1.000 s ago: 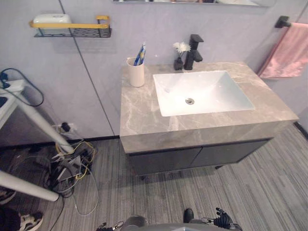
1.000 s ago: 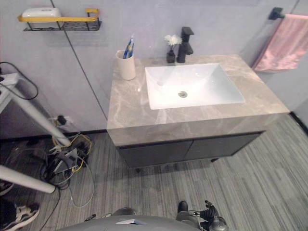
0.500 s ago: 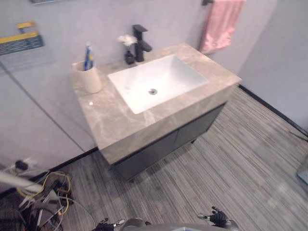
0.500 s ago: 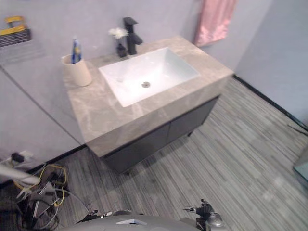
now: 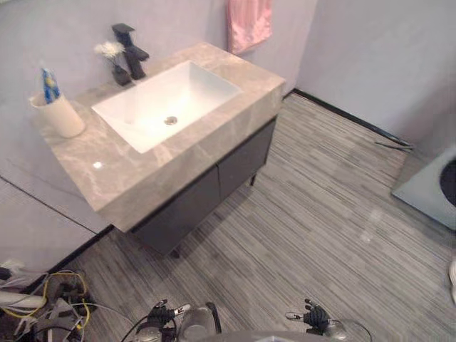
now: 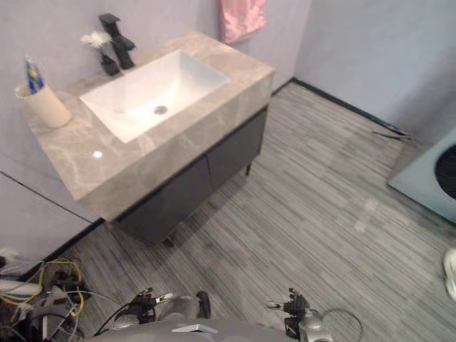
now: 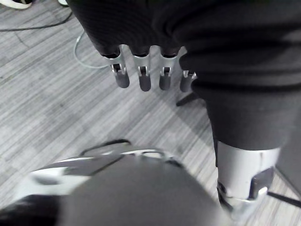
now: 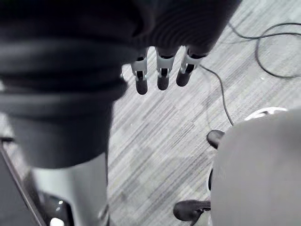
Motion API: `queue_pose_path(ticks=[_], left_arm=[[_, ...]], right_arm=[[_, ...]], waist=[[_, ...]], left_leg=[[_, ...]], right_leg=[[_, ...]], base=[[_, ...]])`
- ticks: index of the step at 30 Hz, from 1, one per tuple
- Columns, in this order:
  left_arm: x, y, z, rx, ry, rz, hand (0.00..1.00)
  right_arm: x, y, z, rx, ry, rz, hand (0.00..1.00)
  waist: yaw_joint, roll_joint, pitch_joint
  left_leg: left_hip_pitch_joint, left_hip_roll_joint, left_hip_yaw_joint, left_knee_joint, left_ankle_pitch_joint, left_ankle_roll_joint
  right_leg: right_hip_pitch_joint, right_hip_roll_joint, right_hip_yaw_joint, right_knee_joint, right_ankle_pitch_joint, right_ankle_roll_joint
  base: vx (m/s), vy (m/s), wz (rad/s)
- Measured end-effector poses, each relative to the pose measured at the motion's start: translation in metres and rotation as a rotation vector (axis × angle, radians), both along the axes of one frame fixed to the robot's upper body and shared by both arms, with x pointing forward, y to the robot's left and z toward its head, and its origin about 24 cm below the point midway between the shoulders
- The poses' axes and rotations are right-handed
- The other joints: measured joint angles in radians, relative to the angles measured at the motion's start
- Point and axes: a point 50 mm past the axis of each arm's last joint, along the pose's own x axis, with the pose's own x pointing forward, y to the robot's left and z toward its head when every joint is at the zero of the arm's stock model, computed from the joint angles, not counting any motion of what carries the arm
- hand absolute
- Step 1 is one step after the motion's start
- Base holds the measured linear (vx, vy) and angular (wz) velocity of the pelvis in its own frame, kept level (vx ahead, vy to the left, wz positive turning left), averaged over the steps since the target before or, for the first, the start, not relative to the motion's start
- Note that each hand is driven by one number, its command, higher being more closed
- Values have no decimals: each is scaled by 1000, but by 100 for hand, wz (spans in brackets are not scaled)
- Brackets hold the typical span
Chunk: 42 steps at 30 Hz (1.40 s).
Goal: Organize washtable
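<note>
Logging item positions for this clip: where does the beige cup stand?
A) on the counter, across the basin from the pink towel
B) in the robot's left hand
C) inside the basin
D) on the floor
A: the beige cup stands upright on the marble counter, with the white basin between it and the pink towel.

2 silver-and-black robot hands
The left hand (image 7: 139, 44) and right hand (image 8: 162, 52) each wear a dark ribbed cover; slotted silver fingers (image 7: 145, 77) end in rounded dark tips.
</note>
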Motion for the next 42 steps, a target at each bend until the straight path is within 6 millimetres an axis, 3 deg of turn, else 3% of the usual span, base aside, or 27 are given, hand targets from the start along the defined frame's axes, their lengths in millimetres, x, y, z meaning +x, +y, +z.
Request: queue_pose_path(ticks=[1, 2, 3, 4, 5, 7, 8, 9, 10, 12, 15, 18, 20, 22, 24, 26, 28, 29, 30, 31, 32, 34, 36, 38, 40, 41, 42], left_arm=[[-6, -1, -1, -8, -2, 27, 0], [-8, 0, -1, -16, -4, 42, 0], [-8, 0, -1, -21, -1, 43, 0], [-12, -1, -2, -33, 9, 53, 0], [-16, -3, -3, -42, 17, 72, 0], [-25, -11, -6, -71, 31, 130, 0], [-39, -14, -9, -84, 64, 177, 0], [-49, -16, -11, -91, 93, 198, 0], [-71, -21, -14, -105, 158, 216, 0], [-85, -21, -15, -106, 195, 241, 0], [-84, 0, -10, -46, 180, 218, 0], [-71, 0, -10, -46, 154, 173, 0], [-69, -3, -10, -54, 154, 158, 0], [-72, -4, -11, -69, 166, 149, 0], [-74, -5, -12, -79, 175, 145, 0], [-71, -4, -13, -84, 181, 141, 0], [-63, -7, -13, -100, 164, 141, 0], [-61, -7, -13, -102, 154, 149, 0], [-60, -5, -12, -97, 148, 157, 0], [-61, -1, -11, -91, 140, 187, 0], [-60, -1, -12, -96, 133, 224, 0], [-58, -9, -13, -111, 120, 248, 0], [-59, -16, -14, -132, 119, 273, 0], [-61, -17, -15, -136, 130, 277, 0], [-61, -7, -13, -112, 127, 285, 0], [-64, -3, -13, -104, 130, 303, 0], [-67, 0, -12, -104, 130, 340, 0]], right_arm=[[-1, -3, 0, 0, -2, -30, 0], [-1, -10, 1, -19, -3, -52, 0], [-2, -13, 2, -25, -1, -67, 0], [-13, -23, 1, -37, 21, -113, 0], [-19, -30, 1, -47, 27, -151, 0], [-36, -35, -1, -50, 64, -196, 0], [-43, -35, -1, -45, 73, -223, 0], [-47, -35, -2, -45, 84, -226, 0], [-54, -37, -2, -51, 97, -236, 0], [-64, -31, -5, -36, 120, -248, 0], [-77, -17, -9, 5, 154, -249, 0], [-71, -17, -8, 16, 138, -243, 0], [-59, -18, -7, 15, 102, -237, 0], [-51, -19, -6, 20, 83, -230, 0], [-49, -20, -5, 17, 78, -229, 0], [-40, -23, -3, 8, 58, -214, 0], [-32, -27, -1, -3, 42, -204, 0], [-30, -23, -2, 4, 41, -194, 0], [-31, -22, -2, 5, 44, -189, 0], [-34, -18, -4, 10, 56, -188, 0], [-42, -21, -5, 2, 80, -196, 0], [-43, -29, -3, -17, 79, -199, 0], [-46, -35, -2, -27, 83, -230, 0], [-47, -32, -3, -18, 88, -232, 0], [-45, -25, -5, 1, 82, -239, 0], [-46, -21, -6, 11, 81, -242, 0], [-46, -20, -6, 15, 79, -245, 0]], waist=[[6, 2, 4], [10, -2, 14], [10, -4, 14], [10, -2, 15], [15, 6, 19], [19, 39, 33], [19, 48, 29], [19, 58, 23], [24, 87, 3], [18, 49, -29], [16, -29, -106], [21, -42, -123], [19, -32, -127], [14, -24, -126], [7, -8, -117], [-16, 13, -115], [-12, 34, -105], [-16, 26, -108], [-21, 17, -109], [-42, -8, -110], [-46, -1, -112], [-65, 32, -103], [-64, 61, -100], [-72, 57, -102], [-72, 12, -92], [-72, -2, -84], [-72, 0, -72]], left_leg=[[-31, 4, -88, 85, 18, -2], [-60, -57, -234, 120, -31, -65], [-59, -103, -289, 97, -56, -89], [-66, -186, -377, 6, -71, -108], [-75, -231, -443, -132, -65, -117], [-77, -241, -523, -319, -38, -143], [-75, -232, -549, -367, -36, -141], [-72, -217, -551, -362, -44, -132], [-85, -193, -523, -301, -24, -127], [-85, -210, -478, -266, -15, -112], [-65, -300, -461, -344, 2, -85], [-58, -343, -434, -345, 11, -53], [-21, -332, -391, -369, 5, -35], [51, -290, -297, -407, 13, -5], [146, -246, -212, -448, 11, 18], [230, -174, -118, -479, 7, 12], [288, -110, -33, -483, 2, 3], [313, -98, 27, -484, 0, 0], [328, -100, 49, -483, -5, -8], [358, -127, 63, -472, -29, -46], [370, -124, 61, -440, -59, -76], [358, -106, 49, -451, -75, -90], [370, -81, 44, -495, -42, -105], [373, -63, 42, -478, -35, -116], [333, -34, 45, -331, -45, -131], [289, -7, 43, -189, -57, -131], [226, 38, 38, 1, -52, -98]], right_leg=[[-15, 19, 59, 30, -7, -12], [-38, 20, 138, 63, -18, -35], [-46, 18, 177, 68, -19, -46], [-62, 12, 241, 64, -16, -61], [-76, 13, 282, 46, -11, -69], [-81, 22, 313, 23, -4, -64], [-87, 29, 345, 24, 4, -52], [-87, 46, 380, 25, 4, -50], [-66, 79, 441, 26, 2, -36], [-60, 49, 489, 33, -11, 2], [-80, -48, 477, 42, -65, 48], [-100, -93, 481, 113, -96, 67], [-155, -83, 531, 231, -96, 68], [-232, -58, 540, 406, -71, 110], [-256, -93, 393, 470, -68, 97], [-290, -146, 96, 448, -94, 62], [-299, -132, -102, 314, -76, 60], [-288, -97, -171, 146, 19, 51], [-280, -77, -166, 55, 91, 29], [-275, -75, -125, -10, 289, -23], [-247, -67, -116, -37, 224, -65], [-229, -45, -104, -70, 228, -65], [-212, -12, -97, -82, 214, -70], [-206, 6, -91, -76, 191, -68], [-211, 14, -60, -39, 139, -65], [-211, 22, -41, -22, 120, -73], [-205, 46, -15, -6, 104, -81]], base=[[-241, -171, -184], [-156, -58, -159], [-72, 20, -163], [17, 38, -149], [57, 55, -146], [169, 127, -143], [221, 152, -154], [263, 157, -158], [274, 189, -139], [300, 144, -76], [417, 21, 26], [357, 34, 18], [259, -13, -64], [301, -111, -133], [306, -189, -147], [236, -180, -153], [168, -143, -182], [131, -154, -176], [132, -260, -123], [182, -342, -76], [210, -314, -65], [181, -205, -29], [135, -153, -14], [76, -161, -12], [-22, -203, -33], [-122, -153, -57], [-201, -202, -111]])
